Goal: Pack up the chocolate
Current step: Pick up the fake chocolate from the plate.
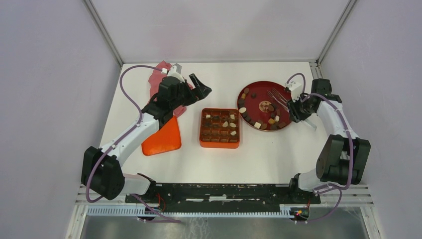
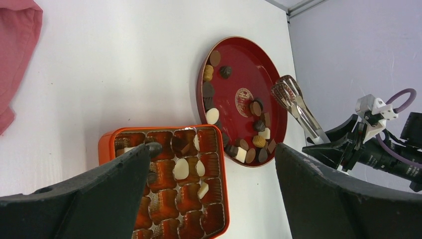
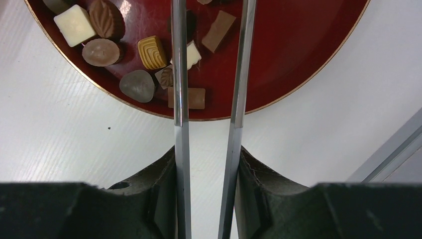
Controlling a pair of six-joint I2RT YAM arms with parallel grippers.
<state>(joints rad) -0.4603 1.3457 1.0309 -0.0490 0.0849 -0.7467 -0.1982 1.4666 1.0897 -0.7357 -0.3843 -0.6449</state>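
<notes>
Chocolate pieces [image 1: 258,124], dark, light brown and cream, lie along the rim of a dark red round plate [image 1: 278,89]. A few more chocolate pieces [image 2: 181,169] sit in cells of the orange gridded box [image 1: 219,146]. My left gripper [image 1: 199,88] hangs open and empty above the table, left of the box's far corner; its wrist view looks down on the box rim [image 2: 107,137]. My right gripper [image 3: 208,154] is shut on metal tongs [image 3: 179,74]. The tongs' arms stand apart, reaching over the plate [image 3: 298,45] above the pieces [image 3: 152,52].
An orange lid [image 1: 161,139] lies left of the box, partly under the left arm. A red cloth [image 1: 159,77] is bunched at the back left. White walls and metal rails close off the table's back and sides.
</notes>
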